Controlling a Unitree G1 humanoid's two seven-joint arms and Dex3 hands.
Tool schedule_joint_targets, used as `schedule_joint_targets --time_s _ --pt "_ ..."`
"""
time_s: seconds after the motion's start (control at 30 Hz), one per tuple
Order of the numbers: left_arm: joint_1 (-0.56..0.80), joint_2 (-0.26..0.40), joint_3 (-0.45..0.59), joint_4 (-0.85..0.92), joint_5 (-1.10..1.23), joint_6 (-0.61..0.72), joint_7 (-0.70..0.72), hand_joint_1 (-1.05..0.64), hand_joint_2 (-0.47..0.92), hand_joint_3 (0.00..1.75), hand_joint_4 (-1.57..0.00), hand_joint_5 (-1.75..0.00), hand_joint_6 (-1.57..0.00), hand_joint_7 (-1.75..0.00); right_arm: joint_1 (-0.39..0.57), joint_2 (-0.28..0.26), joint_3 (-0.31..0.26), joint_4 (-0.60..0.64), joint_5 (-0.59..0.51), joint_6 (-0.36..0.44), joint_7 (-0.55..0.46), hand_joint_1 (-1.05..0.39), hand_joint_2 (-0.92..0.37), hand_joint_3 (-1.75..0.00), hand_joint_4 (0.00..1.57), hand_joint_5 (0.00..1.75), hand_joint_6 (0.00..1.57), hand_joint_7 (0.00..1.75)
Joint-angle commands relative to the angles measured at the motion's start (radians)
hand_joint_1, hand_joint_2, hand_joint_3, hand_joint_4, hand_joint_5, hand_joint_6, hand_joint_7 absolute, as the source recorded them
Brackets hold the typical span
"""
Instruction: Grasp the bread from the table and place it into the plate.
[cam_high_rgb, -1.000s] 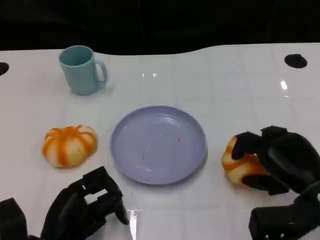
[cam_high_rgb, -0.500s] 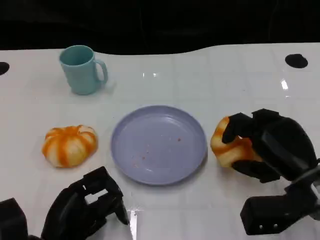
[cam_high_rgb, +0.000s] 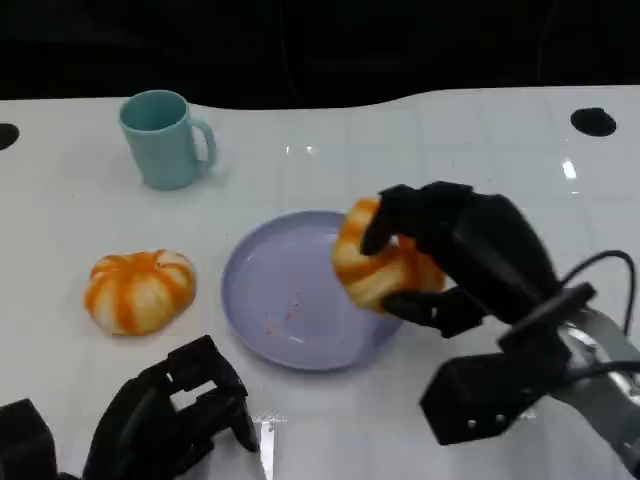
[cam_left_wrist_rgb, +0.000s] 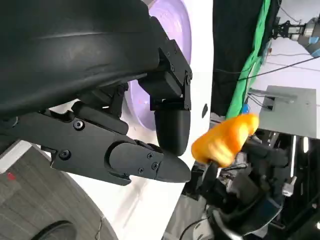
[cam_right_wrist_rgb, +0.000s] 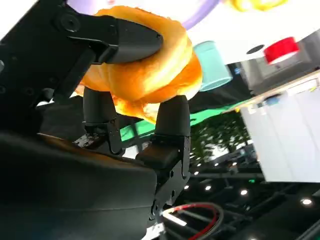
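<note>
Overhead, right hand (cam_high_rgb: 455, 262) fingers pinching one bread (cam_high_rgb: 375, 262) above one plate (cam_high_rgb: 275, 300), second bread (cam_high_rgb: 138, 289) aside, left hand (cam_high_rgb: 165, 415) curled.

White glossy table (cam_high_rgb: 460, 160), faint grid lines, light glare; dark holes near its edges. Black backdrop behind. Green curtain (cam_left_wrist_rgb: 255, 55) beside.

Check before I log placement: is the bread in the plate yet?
Not yet: the right hand grips the bread above the plate's right side.

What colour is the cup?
Light teal; the cup shows best in the head view.
</note>
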Motion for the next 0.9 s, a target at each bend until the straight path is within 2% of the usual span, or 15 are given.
schedule_joint_targets --time_s 0.03,0.1,0.2,0.4,0.47,0.5,0.53,0.6,0.63,0.67,0.7,0.73,0.9 --pt "0.009 0.01 0.002 -0.012 -0.008 -0.005 -0.004 -0.62 0.92 0.11 -0.69 -1.75 -0.65 -1.43 -0.056 0.047 0.023 0.068 0.009 0.004 0.016 -0.11 -0.23 -1.37 0.99 1.75 0.82 1.59" --pt "0.014 0.01 0.001 -0.019 -0.009 0.002 0.0 -0.63 0.92 0.11 -0.69 -1.75 -0.65 -1.42 -0.078 0.07 0.035 0.115 0.006 0.002 0.013 -0.11 -0.25 -1.35 0.99 1.75 0.83 1.58" --pt "0.018 0.01 0.001 -0.024 -0.014 0.007 -0.002 -0.62 0.92 0.09 -0.69 -1.75 -0.66 -1.4 -0.106 0.094 0.05 0.187 0.009 -0.007 0.009 -0.1 -0.25 -1.41 0.98 1.75 0.84 1.56" --pt "0.019 0.011 0.001 -0.028 -0.015 0.013 -0.001 -0.63 0.92 0.08 -0.69 -1.75 -0.68 -1.39 -0.142 0.114 0.066 0.29 0.008 -0.009 0.01 -0.12 -0.25 -1.44 0.95 1.75 0.82 1.56" --pt "0.019 0.011 0.001 -0.027 -0.017 0.017 -0.003 -0.63 0.92 0.08 -0.69 -1.75 -0.68 -1.39 -0.151 0.118 0.068 0.314 0.012 -0.002 0.018 -0.14 -0.3 -1.35 0.9 1.71 0.9 1.17" --pt "0.019 0.01 0.001 -0.029 -0.018 0.02 -0.002 -0.63 0.92 0.08 -0.69 -1.75 -0.68 -1.39 -0.155 0.117 0.069 0.328 0.015 -0.002 0.028 -0.14 -0.32 -1.32 0.89 1.69 0.93 1.07" --pt "0.019 0.009 0.001 -0.03 -0.02 0.022 -0.002 -0.62 0.92 0.07 -0.69 -1.75 -0.68 -1.39 -0.158 0.115 0.07 0.337 0.019 -0.005 0.038 -0.15 -0.38 -1.13 0.77 1.4 0.85 0.75" --pt "0.02 0.008 0.0 -0.032 -0.016 0.02 0.002 -0.62 0.92 0.07 -0.69 -1.75 -0.68 -1.39 -0.162 0.1 0.081 0.339 0.011 0.0 0.067 -0.18 -0.46 -0.95 0.66 1.05 0.83 0.42" --pt "0.021 0.008 -0.001 -0.032 -0.014 0.018 0.005 -0.63 0.92 0.07 -0.69 -1.75 -0.68 -1.4 -0.163 0.089 0.09 0.333 -0.003 0.004 0.076 -0.26 -0.61 -0.7 0.56 0.7 0.75 0.23" --pt "0.02 0.008 -0.001 -0.032 -0.013 0.018 0.005 -0.63 0.92 0.08 -0.69 -1.75 -0.68 -1.4 -0.162 0.078 0.1 0.324 -0.017 0.012 0.087 -0.3 -0.74 -0.49 0.53 0.49 0.71 0.13" --pt "0.02 0.008 -0.001 -0.032 -0.014 0.02 0.006 -0.63 0.92 0.08 -0.7 -1.75 -0.68 -1.4 -0.159 0.069 0.106 0.312 -0.027 0.022 0.102 -0.35 -0.83 -0.34 0.47 0.35 0.65 0.07" --pt "0.02 0.008 0.0 -0.032 -0.015 0.022 0.006 -0.62 0.92 0.08 -0.7 -1.75 -0.68 -1.4 -0.157 0.065 0.109 0.304 -0.031 0.029 0.112 -0.42 -0.88 -0.26 0.39 0.24 0.56 0.03" --pt "0.018 0.007 -0.001 -0.028 -0.014 0.018 0.003 -0.62 0.92 0.08 -0.71 -1.75 -0.68 -1.4 -0.114 0.048 0.105 0.229 -0.011 0.06 0.17 -0.57 -0.92 -0.21 0.2 0.11 0.35 0.0"
